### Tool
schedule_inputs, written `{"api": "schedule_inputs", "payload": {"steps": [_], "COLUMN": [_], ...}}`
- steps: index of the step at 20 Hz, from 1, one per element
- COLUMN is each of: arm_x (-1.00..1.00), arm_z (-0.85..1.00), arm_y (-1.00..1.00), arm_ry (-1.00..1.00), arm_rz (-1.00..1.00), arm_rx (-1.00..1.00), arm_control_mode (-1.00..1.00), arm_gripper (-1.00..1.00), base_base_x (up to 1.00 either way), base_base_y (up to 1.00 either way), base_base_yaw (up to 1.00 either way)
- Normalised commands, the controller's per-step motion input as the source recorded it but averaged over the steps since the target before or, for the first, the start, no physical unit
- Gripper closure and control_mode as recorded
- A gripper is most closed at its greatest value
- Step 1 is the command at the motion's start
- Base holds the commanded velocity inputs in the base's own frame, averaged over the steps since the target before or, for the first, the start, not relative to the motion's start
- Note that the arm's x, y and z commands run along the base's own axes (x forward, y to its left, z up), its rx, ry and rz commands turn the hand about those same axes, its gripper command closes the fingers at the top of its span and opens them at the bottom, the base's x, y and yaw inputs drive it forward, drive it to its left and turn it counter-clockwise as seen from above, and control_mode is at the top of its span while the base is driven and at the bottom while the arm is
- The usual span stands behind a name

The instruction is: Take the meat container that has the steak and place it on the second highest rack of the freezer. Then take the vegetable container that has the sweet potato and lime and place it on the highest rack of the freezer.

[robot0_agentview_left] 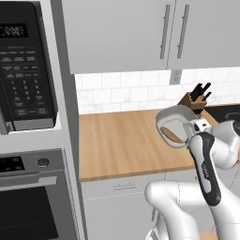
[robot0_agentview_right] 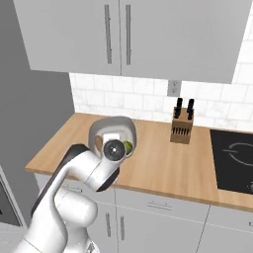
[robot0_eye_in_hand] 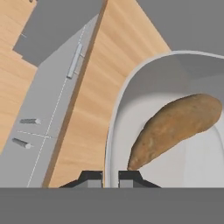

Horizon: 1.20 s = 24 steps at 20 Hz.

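1. End effector (robot0_agentview_left: pixel 183 137) in the left base view is closed on the rim of the vegetable container (robot0_agentview_left: pixel 172 122), which hangs tilted above the wooden bench (robot0_agentview_left: pixel 122 145), apparently clear of it. The whole length of the sweet potato (robot0_agentview_left: pixel 171 136) shows inside the bowl. The microwave (robot0_agentview_left: pixel 23 65) and the oven (robot0_agentview_left: pixel 33 197) stand far to the left; a knife block (robot0_agentview_left: pixel 194 101) is behind the bowl.

2. In the right base view the bowl (robot0_agentview_right: pixel 106 127) is partly behind the robot's wrist, and the lime (robot0_agentview_right: pixel 128 147) shows at its right edge. The bowl is raised over the bench (robot0_agentview_right: pixel 163 163), well apart from the knife block (robot0_agentview_right: pixel 181 127) and the cooktop (robot0_agentview_right: pixel 234 160).

3. In the hand view the two fingertips (robot0_eye_in_hand: pixel 92 177) pinch the bowl's rim (robot0_eye_in_hand: pixel 114 131) between them. The sweet potato (robot0_eye_in_hand: pixel 175 127) lies inside, its long axis running away from the end effector at a slant.

4. I judge that the bowl is already gripped; the freezer is not before the robot here, so the next move must carry the bowl there and keep it level enough that nothing rolls out
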Motion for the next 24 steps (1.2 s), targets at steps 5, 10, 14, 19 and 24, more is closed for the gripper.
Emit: {"api": "schedule_inputs", "payload": {"steps": [5,10,14,19,24], "arm_x": [-0.03,0.00,0.00,0.00,0.00], "arm_z": [-0.02,0.00,0.00,0.00,0.00], "arm_y": [0.01,0.00,0.00,0.00,0.00], "arm_ry": [0.01,0.00,0.00,0.00,0.00], "arm_rz": [0.00,0.00,0.00,0.00,0.00], "arm_rx": [0.00,0.00,0.00,0.00,0.00], "arm_control_mode": [1.00,1.00,1.00,1.00,1.00], "arm_gripper": [1.00,1.00,1.00,1.00,1.00], "base_base_x": [-0.22,-0.98,-0.79,-0.33,-0.08], "base_base_y": [0.00,0.03,0.29,0.67,0.87], "base_base_yaw": [0.02,0.25,0.45,0.59,0.63]}}
